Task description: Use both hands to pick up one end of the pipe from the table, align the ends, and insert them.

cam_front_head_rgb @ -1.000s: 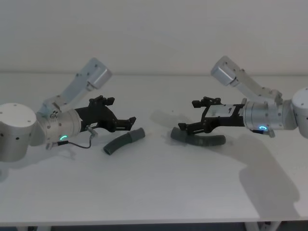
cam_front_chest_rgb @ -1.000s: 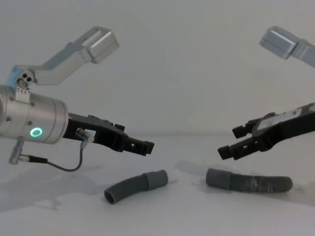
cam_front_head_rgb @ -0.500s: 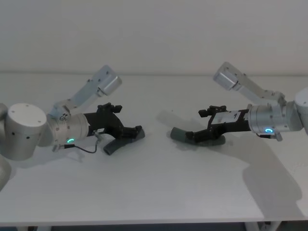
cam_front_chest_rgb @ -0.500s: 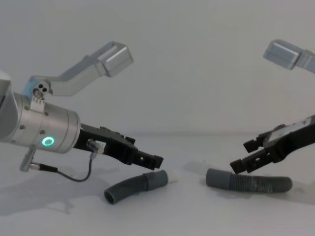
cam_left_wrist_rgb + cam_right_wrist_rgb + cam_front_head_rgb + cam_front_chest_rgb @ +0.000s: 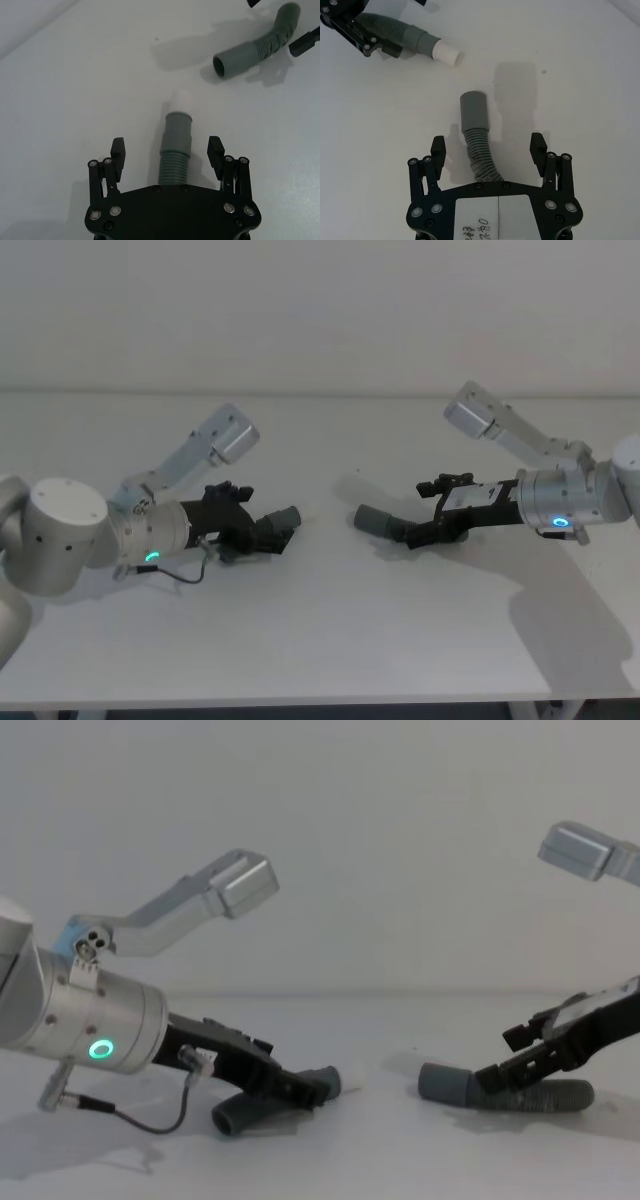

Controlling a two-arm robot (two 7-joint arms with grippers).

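Black left gripper [image 5: 167, 146] straddled short grey ribbed hose [image 5: 173, 167], fingers wide apart, gripping nothing; right gripper [image 5: 487, 142] likewise over longer hose [image 5: 481, 155].

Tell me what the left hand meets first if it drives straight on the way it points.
The left hand straddles the short hose with fingers open, so most likely that hose; beyond it, bare table.

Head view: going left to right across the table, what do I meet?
Left gripper → cuff of the short pipe piece → cuff of the longer pipe piece → right gripper.
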